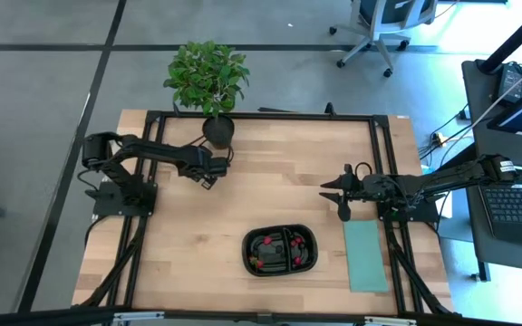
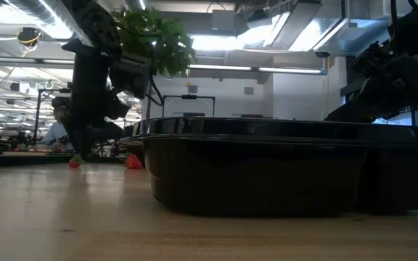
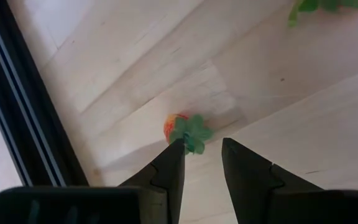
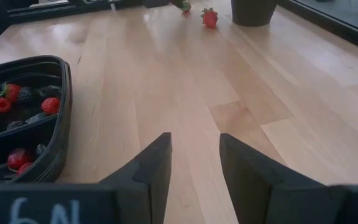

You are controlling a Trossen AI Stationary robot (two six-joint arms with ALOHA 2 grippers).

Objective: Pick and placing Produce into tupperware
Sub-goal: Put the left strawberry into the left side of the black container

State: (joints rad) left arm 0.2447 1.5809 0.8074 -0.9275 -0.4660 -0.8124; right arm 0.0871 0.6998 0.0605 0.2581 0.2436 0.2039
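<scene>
A red strawberry with green leaves (image 3: 180, 129) lies on the wooden table below my open left gripper (image 3: 202, 148), just past one fingertip; the low view shows that gripper (image 2: 125, 76) just above the table. Two strawberries (image 2: 133, 161) (image 2: 74, 162) lie near the plant pot (image 4: 253, 11). The black two-compartment container (image 1: 280, 251) rests flat near the table's near edge and holds several red and dark berries (image 4: 0, 104). My right gripper (image 4: 194, 144) hovers open over bare wood, to the right of and beyond the container (image 4: 55, 112).
A leafy potted plant (image 1: 208, 77) stands at the table's far edge, just beyond my left gripper (image 1: 208, 177). A flat pale teal rectangle (image 1: 365, 256) lies right of the container, near my right gripper (image 1: 341, 204). A black frame (image 1: 261, 115) runs around the table. Bare wood fills the middle.
</scene>
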